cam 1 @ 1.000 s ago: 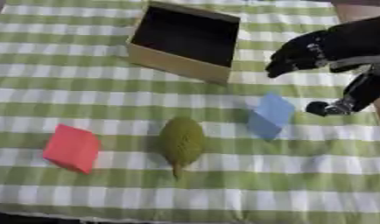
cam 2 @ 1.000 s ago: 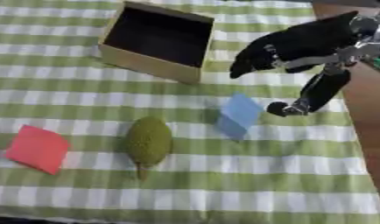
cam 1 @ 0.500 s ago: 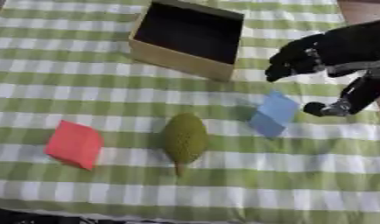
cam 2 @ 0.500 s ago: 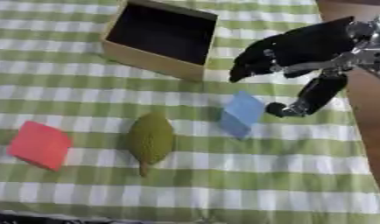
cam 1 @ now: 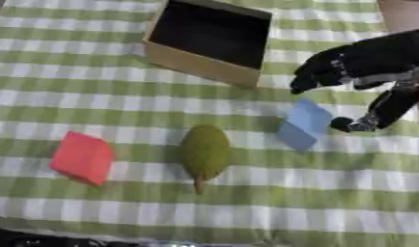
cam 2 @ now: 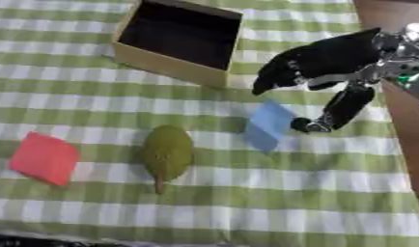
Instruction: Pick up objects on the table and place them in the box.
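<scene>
A blue block (cam 1: 304, 124) lies on the green-checked cloth, right of centre. My right hand (cam 2: 331, 58) comes in from the right and hovers just above and beside it, fingers spread open, the thumb (cam 2: 335, 112) reaching down close to the block's right edge. An olive-green pear-shaped object (cam 1: 204, 153) lies in the middle. To its left sits a red block (cam 1: 82, 157). The open cardboard box (cam 1: 204, 67) stands at the back, dark inside and with nothing showing in it. My left hand shows in neither view.
The checked cloth (cam 1: 120, 202) covers the table. A strip of brown bare surface (cam 2: 407, 125) shows past the cloth's right edge. The table's near edge runs along the bottom.
The whole picture has shifted slightly, so the camera moved. My right hand has stayed over the blue block, its thumb a little nearer to it.
</scene>
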Controlling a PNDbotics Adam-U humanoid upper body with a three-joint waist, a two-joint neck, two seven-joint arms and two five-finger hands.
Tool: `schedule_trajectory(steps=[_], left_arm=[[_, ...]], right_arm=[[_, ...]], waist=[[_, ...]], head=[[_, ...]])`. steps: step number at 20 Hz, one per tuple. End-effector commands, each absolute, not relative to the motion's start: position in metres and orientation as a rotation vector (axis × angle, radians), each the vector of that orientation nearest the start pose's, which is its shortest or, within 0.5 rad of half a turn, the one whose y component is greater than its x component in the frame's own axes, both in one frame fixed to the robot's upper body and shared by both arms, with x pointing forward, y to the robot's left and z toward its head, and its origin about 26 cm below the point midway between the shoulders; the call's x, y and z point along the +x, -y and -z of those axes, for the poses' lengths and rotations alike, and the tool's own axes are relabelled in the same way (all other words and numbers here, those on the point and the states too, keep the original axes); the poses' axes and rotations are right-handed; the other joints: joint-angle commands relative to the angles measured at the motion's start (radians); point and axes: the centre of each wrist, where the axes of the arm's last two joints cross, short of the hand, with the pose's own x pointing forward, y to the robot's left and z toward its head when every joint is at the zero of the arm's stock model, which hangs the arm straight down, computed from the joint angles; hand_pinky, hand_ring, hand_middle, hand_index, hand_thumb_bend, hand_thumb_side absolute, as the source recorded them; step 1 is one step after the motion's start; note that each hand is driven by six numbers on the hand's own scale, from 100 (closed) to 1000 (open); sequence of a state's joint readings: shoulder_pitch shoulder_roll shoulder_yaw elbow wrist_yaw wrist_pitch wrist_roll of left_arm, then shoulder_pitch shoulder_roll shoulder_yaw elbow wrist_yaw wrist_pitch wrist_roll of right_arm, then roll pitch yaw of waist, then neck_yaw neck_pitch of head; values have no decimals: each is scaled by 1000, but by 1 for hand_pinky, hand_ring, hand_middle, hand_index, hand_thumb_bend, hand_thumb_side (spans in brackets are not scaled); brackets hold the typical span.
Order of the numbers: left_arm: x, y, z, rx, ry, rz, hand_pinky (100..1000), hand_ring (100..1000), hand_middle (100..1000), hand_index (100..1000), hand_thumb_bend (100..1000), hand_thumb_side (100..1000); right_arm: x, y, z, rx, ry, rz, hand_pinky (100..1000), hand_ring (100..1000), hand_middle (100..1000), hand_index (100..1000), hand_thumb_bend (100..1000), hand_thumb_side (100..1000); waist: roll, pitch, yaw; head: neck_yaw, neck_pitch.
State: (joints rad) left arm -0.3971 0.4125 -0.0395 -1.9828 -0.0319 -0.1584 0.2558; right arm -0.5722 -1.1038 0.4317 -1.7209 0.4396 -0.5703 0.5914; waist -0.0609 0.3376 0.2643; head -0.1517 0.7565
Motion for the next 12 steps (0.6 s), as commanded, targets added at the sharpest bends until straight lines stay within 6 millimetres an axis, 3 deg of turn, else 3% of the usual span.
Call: schedule_trajectory(steps=[1, 12], left_arm=[[306, -253, -238, 283, 2584, 259, 784, 746, 778, 909, 193, 685], [307, -252, -244, 278, 2605, 275, 784, 746, 779, 902, 187, 686]], right_arm=[[339, 332, -258, 692, -1520, 2997, 1000, 1000, 935, 1000, 175, 413], [340, 336, -257, 683, -1502, 3016, 1000, 1000, 934, 1000, 180, 396]], waist=[[-14, -1, 4], [-31, 21, 21]], head=[[3, 10], [3, 14]])
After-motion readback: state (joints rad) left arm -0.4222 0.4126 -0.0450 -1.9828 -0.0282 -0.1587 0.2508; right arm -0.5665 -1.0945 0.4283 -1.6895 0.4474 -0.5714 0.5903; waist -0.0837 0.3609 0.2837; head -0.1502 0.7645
